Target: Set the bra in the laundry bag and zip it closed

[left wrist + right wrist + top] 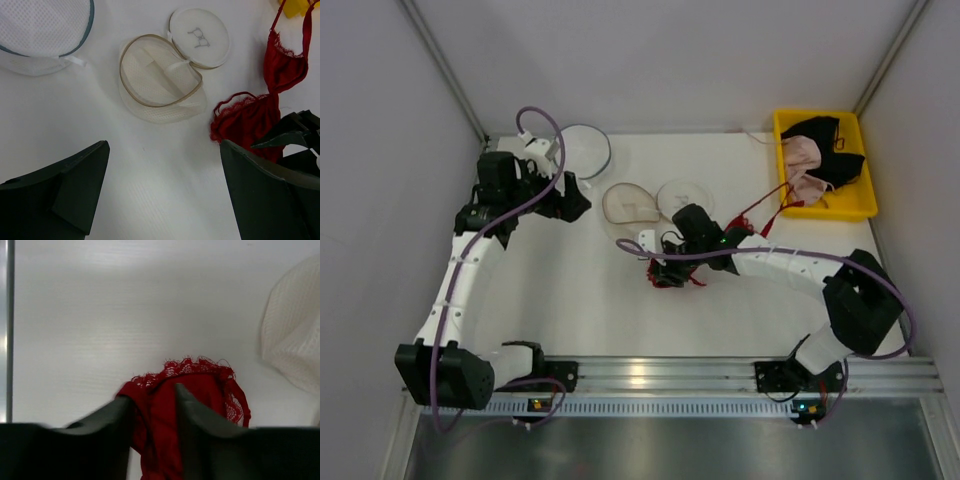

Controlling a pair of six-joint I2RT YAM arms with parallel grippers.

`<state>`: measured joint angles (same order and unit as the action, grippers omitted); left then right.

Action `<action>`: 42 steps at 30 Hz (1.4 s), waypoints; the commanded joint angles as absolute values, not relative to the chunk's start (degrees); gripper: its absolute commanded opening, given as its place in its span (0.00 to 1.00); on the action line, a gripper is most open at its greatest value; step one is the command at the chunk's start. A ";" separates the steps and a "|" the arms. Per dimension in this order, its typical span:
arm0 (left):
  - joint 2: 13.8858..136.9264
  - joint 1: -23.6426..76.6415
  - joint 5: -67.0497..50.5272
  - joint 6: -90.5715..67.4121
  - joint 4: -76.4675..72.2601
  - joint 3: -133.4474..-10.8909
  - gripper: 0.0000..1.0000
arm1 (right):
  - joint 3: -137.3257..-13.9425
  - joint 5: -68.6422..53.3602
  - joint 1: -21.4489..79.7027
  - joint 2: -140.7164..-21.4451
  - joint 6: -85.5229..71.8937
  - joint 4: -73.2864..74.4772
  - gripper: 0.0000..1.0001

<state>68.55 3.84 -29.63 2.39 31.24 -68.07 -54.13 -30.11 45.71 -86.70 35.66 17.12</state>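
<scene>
The red lace bra [670,273] lies bunched on the table below the laundry bag, and a strap trails toward the yellow bin. It also shows in the left wrist view [250,117] and the right wrist view [200,385]. My right gripper [660,260] is partly open around a fold of it [155,407]. The white mesh laundry bag [628,205] lies open, its round lid [200,36] with the dark mark flipped to the right and its hollow [160,77] empty. My left gripper [578,200] is open and empty [165,200], left of the bag.
A round mesh bag with a dark rim [583,150] lies at the back left and shows in the left wrist view [45,25]. A yellow bin [860,205] at the back right holds a pale pink bra [802,160] and a black garment [830,150]. Walls close in on both sides.
</scene>
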 commanded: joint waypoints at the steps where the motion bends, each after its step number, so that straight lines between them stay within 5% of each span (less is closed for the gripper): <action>1: 65.48 3.60 -31.72 0.26 29.71 -66.45 0.98 | -63.34 -29.46 49.39 -88.94 32.52 14.58 0.51; 4: 64.60 3.60 -32.34 0.18 29.97 -65.31 0.98 | -65.12 -25.15 49.05 -86.76 33.04 16.78 0.70; 7: 64.42 3.60 -33.57 0.61 30.50 -64.25 0.98 | -65.30 -24.96 44.84 -81.85 33.66 20.38 0.75; 9: 64.51 3.60 -36.38 2.37 30.32 -63.64 0.97 | -65.57 -26.10 39.22 -79.81 33.23 23.97 0.74; 13: 67.32 4.83 -40.87 6.67 30.50 -63.02 0.84 | -66.79 -26.46 28.41 -80.14 35.32 31.72 0.55; 20: 76.72 17.92 -32.35 13.53 30.94 -65.74 0.81 | -71.45 -25.40 14.52 -89.81 38.40 40.95 0.43; 25: 86.98 23.10 -30.94 13.10 30.50 -70.83 0.79 | -73.82 -22.95 8.71 -95.26 33.85 39.20 0.44; 34: 94.65 23.55 -29.79 12.39 29.97 -77.60 0.82 | -84.62 -18.55 2.99 -106.06 20.65 36.73 0.61; 42: 94.75 23.38 -28.13 12.39 29.97 -78.49 0.82 | -85.89 -22.94 3.69 -114.70 22.76 47.19 0.52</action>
<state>95.24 23.55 -28.77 11.73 31.29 -76.51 -87.59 -20.75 3.09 -114.83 22.44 40.47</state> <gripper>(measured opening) 0.822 0.523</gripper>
